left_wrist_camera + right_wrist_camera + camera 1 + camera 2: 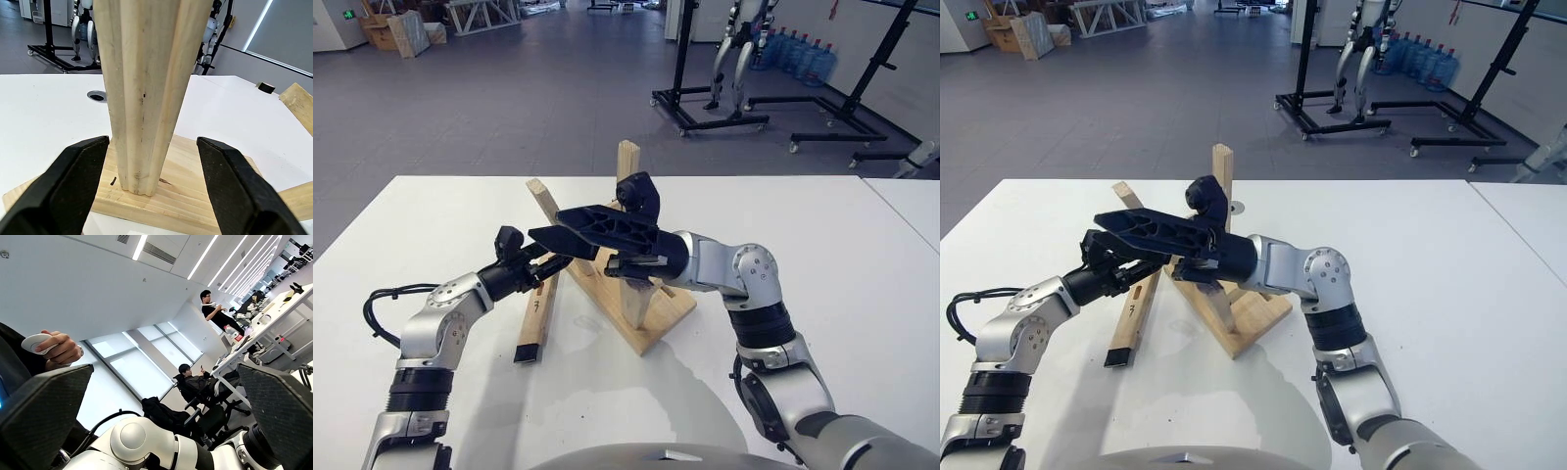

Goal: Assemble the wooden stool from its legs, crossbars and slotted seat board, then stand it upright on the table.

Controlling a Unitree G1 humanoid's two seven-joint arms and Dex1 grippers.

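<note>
**A:** What does the stool look like?

**B:** Pale, bare wood, only partly put together. The seat board (651, 315) lies flat on the white counter (862, 255), with one corner towards the robot. Three legs rise from the board. One leg (628, 162) points almost straight up. Another leg (544, 199) tilts up and away to the board's left.

**A:** Any loose parts?

**B:** A slotted bar (536, 315) lies flat just left of the board. Its long axis runs near to far, and its near end is dark.

**A:** And the pincers?

**B:** The left pincer (150, 142) sits low at the board's left. Its fingers (73, 181) are apart on either side of a leg's lower part, with a gap on each side. The right pincer (544, 223) hangs above the board with its long fingers aimed left, spread wide, with nothing between them.
</note>
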